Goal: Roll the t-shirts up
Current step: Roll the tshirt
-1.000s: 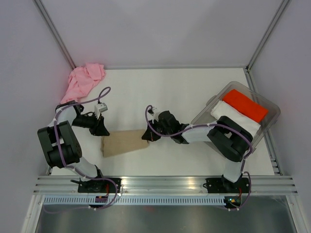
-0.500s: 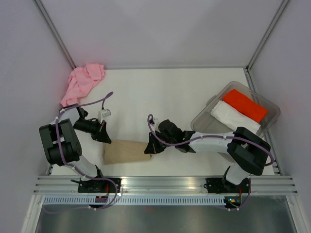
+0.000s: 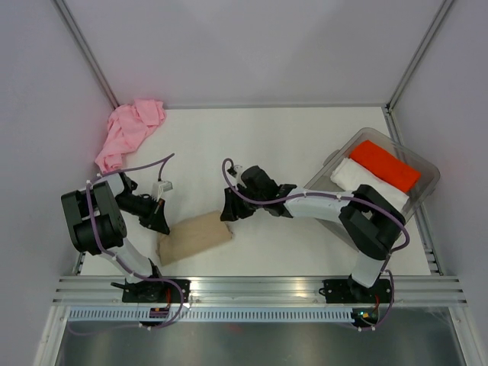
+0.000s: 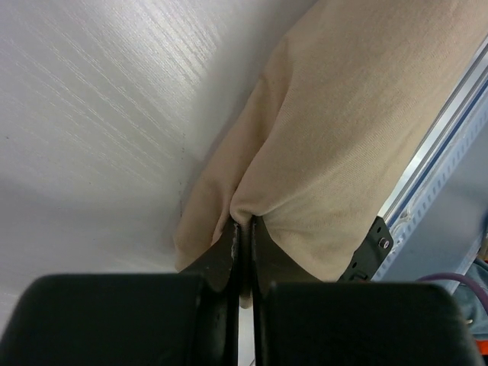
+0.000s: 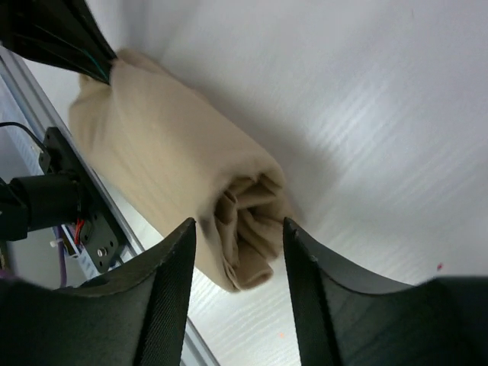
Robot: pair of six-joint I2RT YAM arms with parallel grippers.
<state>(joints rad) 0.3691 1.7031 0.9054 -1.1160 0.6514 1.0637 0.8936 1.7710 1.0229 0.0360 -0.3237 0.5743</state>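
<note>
On white table (image 3: pixel 305 145), rolled tan t-shirt (image 3: pixel 194 236)

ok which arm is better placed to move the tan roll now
Left, probably: the left pincer is shut on one end of the tan roll, while the right pincer stands open by the other end, gripping nothing.

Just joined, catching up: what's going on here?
Both arms are at the tan t-shirt, which lies rolled near the front edge of the table. The left gripper is shut on the roll's left end; the right gripper is open at the other end, not gripping. The pink t-shirt sits crumpled in the far left corner, unrolled.
</note>
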